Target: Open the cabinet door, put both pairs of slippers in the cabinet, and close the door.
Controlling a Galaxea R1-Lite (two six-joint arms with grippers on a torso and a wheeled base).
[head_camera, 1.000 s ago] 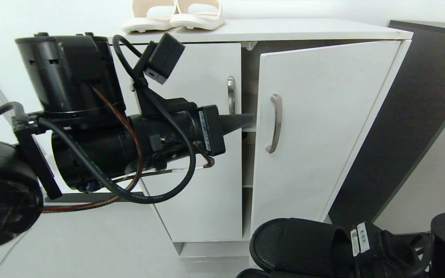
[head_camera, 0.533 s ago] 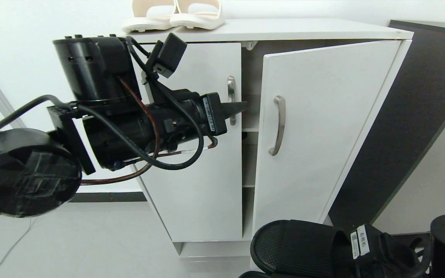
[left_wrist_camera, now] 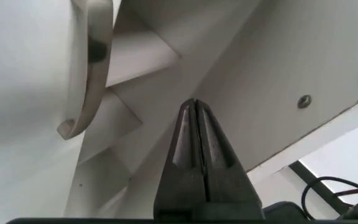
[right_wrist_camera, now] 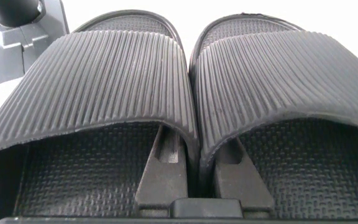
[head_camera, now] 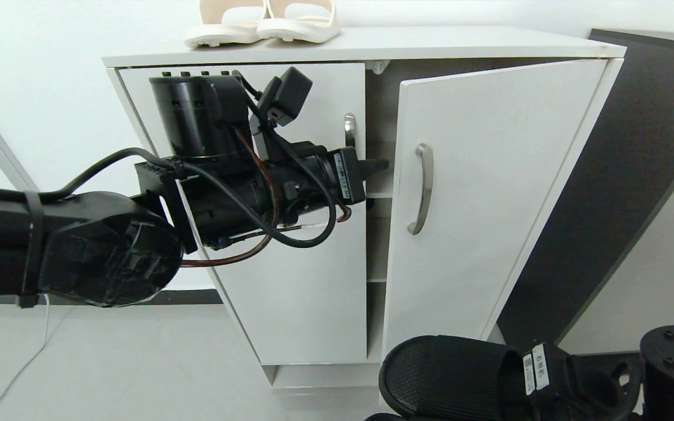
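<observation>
the cabinet (head_camera: pixel 460 44) stands against the wall with its left door (head_camera: pixel 308 292) closed and its right door (head_camera: pixel 489 204) swung partly open, leaving a narrow gap between them. through that gap only slivers of the shelves (head_camera: pixel 375 245) show; the rest of the inside is hidden behind the doors.

the left gripper (head_camera: pixel 379 165) sits level at the gap, just below the left door's handle (head_camera: pixel 349 130) and short of the right door's handle (head_camera: pixel 423 187). its two fingers are pressed flat together with nothing between them, seen clearly in the left wrist view (left_wrist_camera: pixel 195 109). whether the tip touches the open door's inner edge cannot be told. the left arm covers much of the left door's upper half. a curved handle (left_wrist_camera: pixel 92 68) shows close beside the fingers in the left wrist view, its top cut off by the frame.

the beige slippers (head_camera: pixel 264 23) lie side by side on the cabinet's top near its left end, with their upper parts cut off by the picture's edge.

the black slippers (head_camera: pixel 460 374) are low in front of the right door, partly out of frame. the right gripper (right_wrist_camera: pixel 197 149) has them clamped: one finger (right_wrist_camera: pixel 163 171) inside each slipper, squeezing the two inner side walls together under the ribbed straps (right_wrist_camera: pixel 191 81). the fingertips are hidden beneath the straps.
</observation>
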